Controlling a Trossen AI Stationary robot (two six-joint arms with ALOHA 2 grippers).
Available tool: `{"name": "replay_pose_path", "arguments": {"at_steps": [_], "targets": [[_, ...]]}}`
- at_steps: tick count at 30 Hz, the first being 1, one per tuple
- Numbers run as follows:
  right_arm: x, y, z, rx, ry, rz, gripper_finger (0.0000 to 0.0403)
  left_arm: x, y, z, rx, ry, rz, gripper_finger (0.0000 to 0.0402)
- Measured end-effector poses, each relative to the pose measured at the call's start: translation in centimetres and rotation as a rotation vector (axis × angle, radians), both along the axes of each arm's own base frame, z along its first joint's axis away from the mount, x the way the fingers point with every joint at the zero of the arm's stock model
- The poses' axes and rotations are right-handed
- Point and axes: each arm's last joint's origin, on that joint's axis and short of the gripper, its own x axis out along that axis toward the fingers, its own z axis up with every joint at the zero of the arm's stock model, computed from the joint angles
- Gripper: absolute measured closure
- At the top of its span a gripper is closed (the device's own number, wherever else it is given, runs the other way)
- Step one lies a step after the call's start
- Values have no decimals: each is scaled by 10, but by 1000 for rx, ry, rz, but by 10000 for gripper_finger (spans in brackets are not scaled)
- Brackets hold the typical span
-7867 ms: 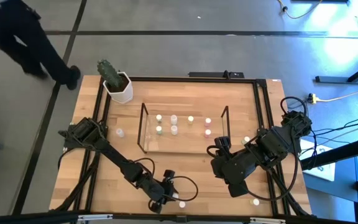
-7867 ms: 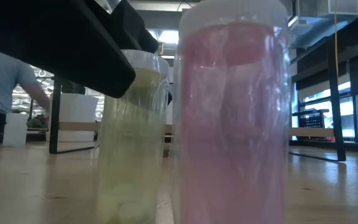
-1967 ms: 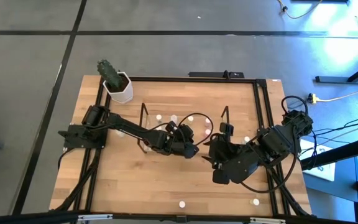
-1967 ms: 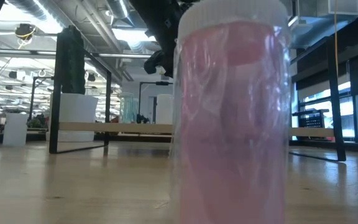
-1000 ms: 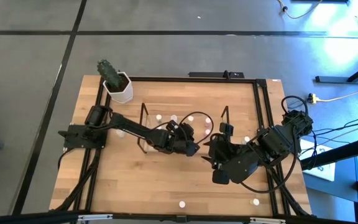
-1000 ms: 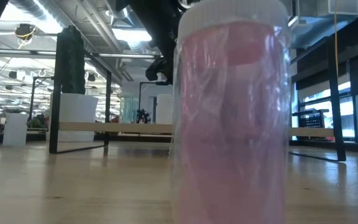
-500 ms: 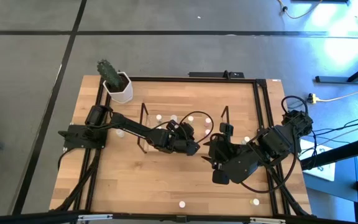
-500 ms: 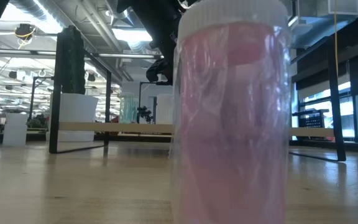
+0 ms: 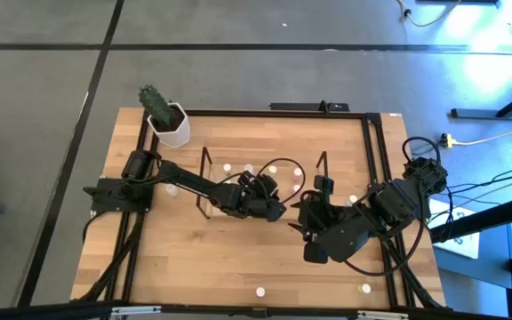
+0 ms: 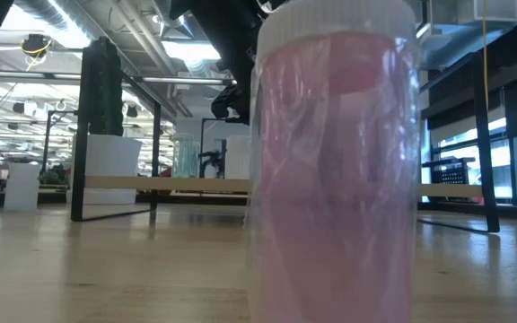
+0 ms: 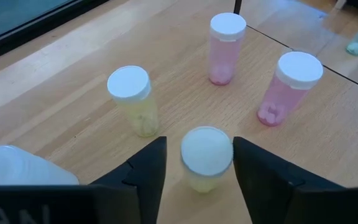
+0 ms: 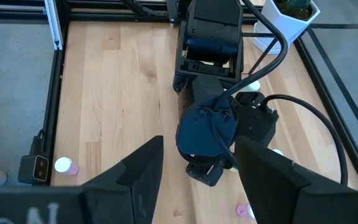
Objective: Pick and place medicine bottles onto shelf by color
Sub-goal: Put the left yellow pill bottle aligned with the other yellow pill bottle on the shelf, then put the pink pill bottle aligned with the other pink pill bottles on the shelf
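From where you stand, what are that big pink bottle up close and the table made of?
The pink bottle looks like translucent plastic with a white cap: light passes through its crinkly, glossy wall. The table seems pale wood, with visible grain and plank seams.

A wooden worktop (image 9: pixel 238 258) with a dark metal frame along its edges stands on a grey floor (image 9: pixel 238 62) crossed by dark lines. At its far left corner sits a white hexagonal plant pot (image 9: pixel 172 127) holding a green cactus (image 9: pixel 156 100) (the pot also shows in the low view as a white block (image 10: pixel 113 155) under a dark column of plant). To the right of the worktop, black cables (image 9: pixel 496 191) trail over the floor beside a yellow cord (image 9: pixel 483 139), and in the low view the room behind shows ceiling ducts and lights (image 10: pixel 52 54) and tall windows (image 10: pixel 460 144).
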Motion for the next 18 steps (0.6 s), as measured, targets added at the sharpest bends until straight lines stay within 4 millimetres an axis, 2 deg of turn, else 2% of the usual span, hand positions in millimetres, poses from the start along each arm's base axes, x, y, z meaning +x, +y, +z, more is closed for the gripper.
{"name": "replay_pose_path", "arguments": {"at_steps": [12, 18], "targets": [[0, 0, 0, 0, 0, 0, 202, 0, -2, 1, -11, 5, -21, 209], [0, 0, 0, 0, 0, 0, 202, -3, -5, 10, 2, 8, -53, 210]]}}
